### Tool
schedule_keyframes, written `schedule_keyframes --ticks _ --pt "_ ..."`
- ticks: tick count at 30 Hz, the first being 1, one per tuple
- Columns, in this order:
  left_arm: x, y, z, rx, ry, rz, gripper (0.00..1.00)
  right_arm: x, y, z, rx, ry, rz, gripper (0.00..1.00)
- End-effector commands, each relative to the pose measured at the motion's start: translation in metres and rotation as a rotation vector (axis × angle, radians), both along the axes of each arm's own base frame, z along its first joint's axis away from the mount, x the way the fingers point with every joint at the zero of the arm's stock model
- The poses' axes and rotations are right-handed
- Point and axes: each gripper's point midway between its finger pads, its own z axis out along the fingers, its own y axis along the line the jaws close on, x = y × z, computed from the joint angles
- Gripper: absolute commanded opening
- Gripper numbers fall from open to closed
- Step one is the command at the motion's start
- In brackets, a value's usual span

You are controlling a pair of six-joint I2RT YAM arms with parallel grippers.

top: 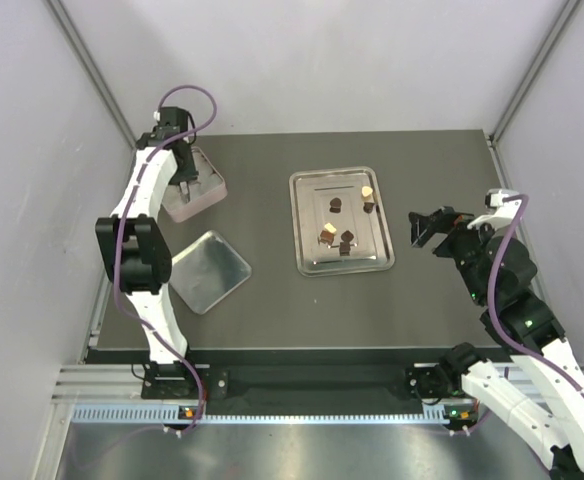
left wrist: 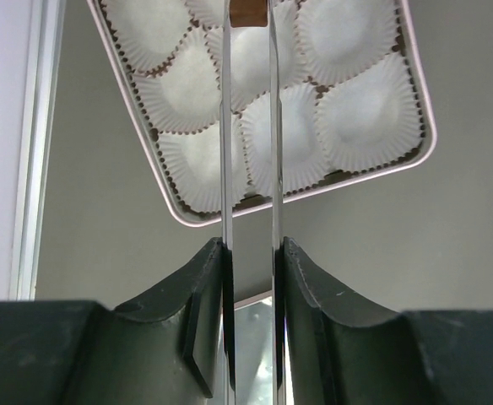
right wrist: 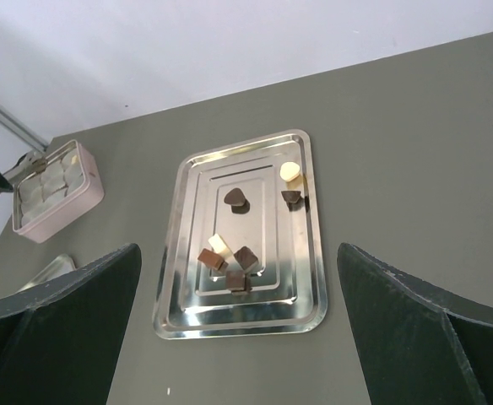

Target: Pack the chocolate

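Observation:
Several chocolate pieces [right wrist: 235,198], dark brown, mid brown and cream, lie on the steel tray [right wrist: 172,312], which sits mid-table [top: 302,225]. One more brown chocolate [left wrist: 248,12] is pinched at the tips of thin metal tongs [left wrist: 227,126]. My left gripper [left wrist: 253,245] is shut on those tongs. It hangs over the pink tin [left wrist: 179,215] with its white paper cups, at the back left [top: 185,185]. My right gripper [right wrist: 236,249] stands wide open with nothing in it. It hovers to the right of the tray [top: 419,228], facing it.
The tin's lid [top: 209,270] lies with its silver side up, left of the tray and nearer than the pink tin [top: 212,195]. White walls close in the dark table at the back and on both sides.

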Motion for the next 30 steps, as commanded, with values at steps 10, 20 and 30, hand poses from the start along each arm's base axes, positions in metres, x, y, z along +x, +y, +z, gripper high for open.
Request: schedule_keyframes --ticks 10,20,30 --pt "0.016 0.028 -0.005 0.072 -0.020 0.049 0.37 0.004 -0.001 0.015 0.008 -0.053 -0.008 1.00" --pt "0.024 0.029 -0.008 0.080 -0.023 0.039 0.45 0.005 -0.003 0.013 -0.004 -0.050 -0.023 1.00" --pt "0.023 0.022 0.016 0.058 -0.072 0.009 0.47 0.002 -0.004 0.012 0.009 -0.053 -0.021 1.00"
